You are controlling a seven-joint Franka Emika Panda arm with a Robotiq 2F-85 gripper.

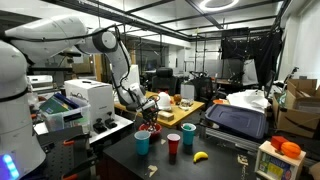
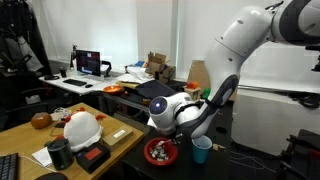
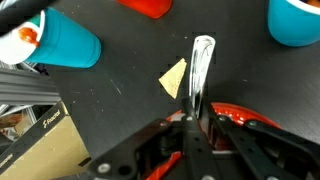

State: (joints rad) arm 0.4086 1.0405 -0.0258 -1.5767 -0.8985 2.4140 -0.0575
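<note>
My gripper point(image 3: 197, 122) is shut on a shiny silver utensil point(image 3: 202, 65), which sticks out ahead of the jaws in the wrist view. A red bowl point(image 3: 252, 116) lies right below the jaws. In both exterior views the gripper point(image 1: 148, 108) point(image 2: 166, 128) hangs just above the red bowl point(image 1: 148, 129) point(image 2: 160, 153) on the black table. A small yellow piece point(image 3: 175, 78) lies on the table beside the utensil. Which end of the utensil I hold is hidden.
Near the bowl stand a blue cup point(image 1: 142, 142) point(image 3: 62, 42), a red cup point(image 1: 174, 143) point(image 3: 150, 6) and another blue cup point(image 1: 188, 133) point(image 3: 295, 20) point(image 2: 202, 150). A banana point(image 1: 200, 156) lies at the front. A white box point(image 1: 85, 100) stands beside the arm. A white plush toy point(image 2: 80, 128) sits on a wooden desk.
</note>
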